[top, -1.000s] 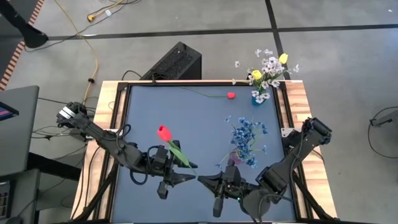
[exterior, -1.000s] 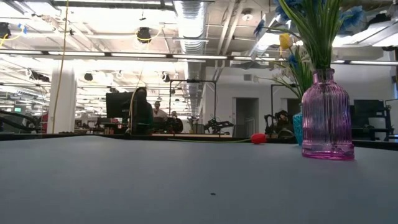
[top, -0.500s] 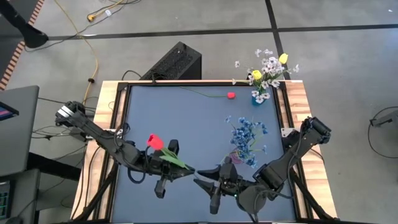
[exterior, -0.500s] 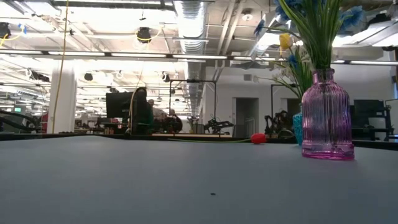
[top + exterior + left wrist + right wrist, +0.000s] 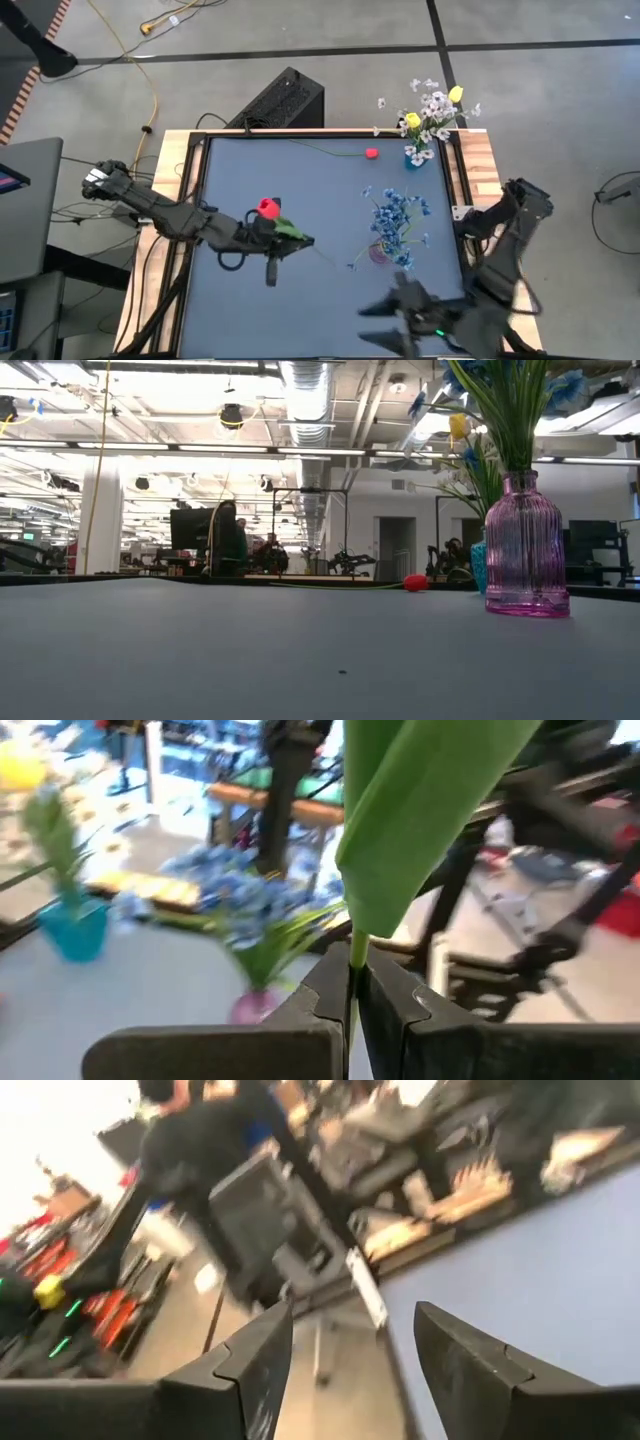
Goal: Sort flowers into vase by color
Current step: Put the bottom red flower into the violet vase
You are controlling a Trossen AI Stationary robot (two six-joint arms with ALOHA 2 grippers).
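Note:
My left gripper is shut on a red tulip above the table's middle left. The bud points to the far left, and the thin stem runs on toward the pink vase. That vase holds blue flowers and also shows in the low view. A second red tulip lies flat on the table at the far side. A blue vase at the far right holds white and yellow flowers. My right gripper is open and empty at the near right. My left gripper pinches the tulip's green stem between its two fingers, just below a broad leaf. The fingers lie level, coming from the table's left, across the stem. The tulip is lifted clear of the table.
The table has a raised black frame round the dark mat. A black box stands on the floor beyond the far edge. The mat's left half is bare. People and desks show in the room behind.
My left gripper has carried the red tulip toward the far edge; the bud still points far left. My right gripper has drawn back from the tulip's stem end toward the near right corner.

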